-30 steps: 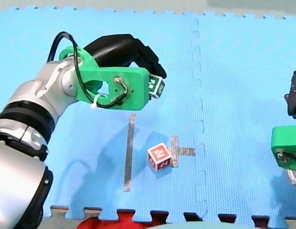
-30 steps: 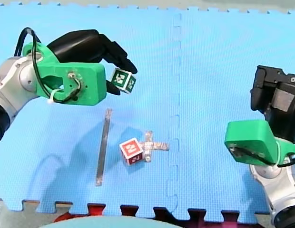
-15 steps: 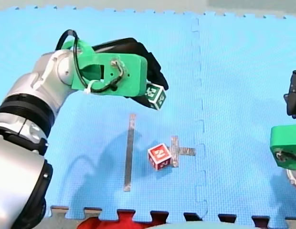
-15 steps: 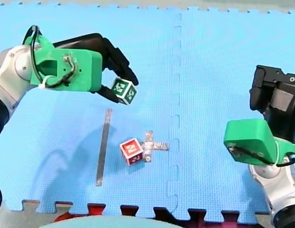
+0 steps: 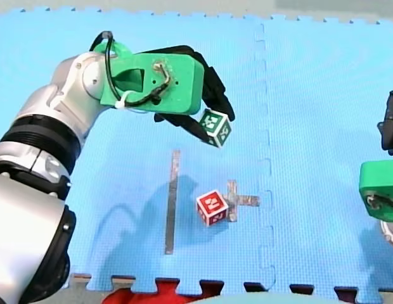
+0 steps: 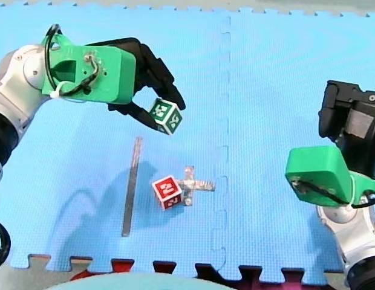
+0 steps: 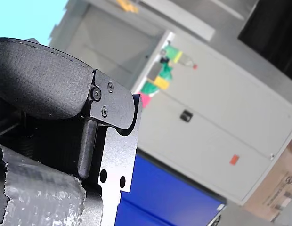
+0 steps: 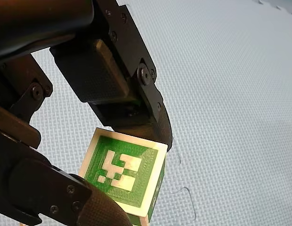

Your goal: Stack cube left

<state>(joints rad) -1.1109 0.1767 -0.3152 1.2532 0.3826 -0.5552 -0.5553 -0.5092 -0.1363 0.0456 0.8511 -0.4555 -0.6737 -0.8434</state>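
On the blue foam mat (image 5: 310,95), red cube (image 5: 212,208) beside tape cross (image 5: 238,200); higher and farther back, tilted green cube (image 5: 216,127) clamped in left hand (image 5: 203,95), liable to land crooked and slide off; right hand (image 6: 351,121) at right edge, grip unclear.

Both head views look forward and down on the blue mat (image 5: 310,95) from spots slightly apart, sharing the red cube (image 5: 211,208). The second wrist view sits close against the left hand (image 6: 145,69) and green cube (image 8: 125,176); the first faces grey cabinets (image 7: 207,117)
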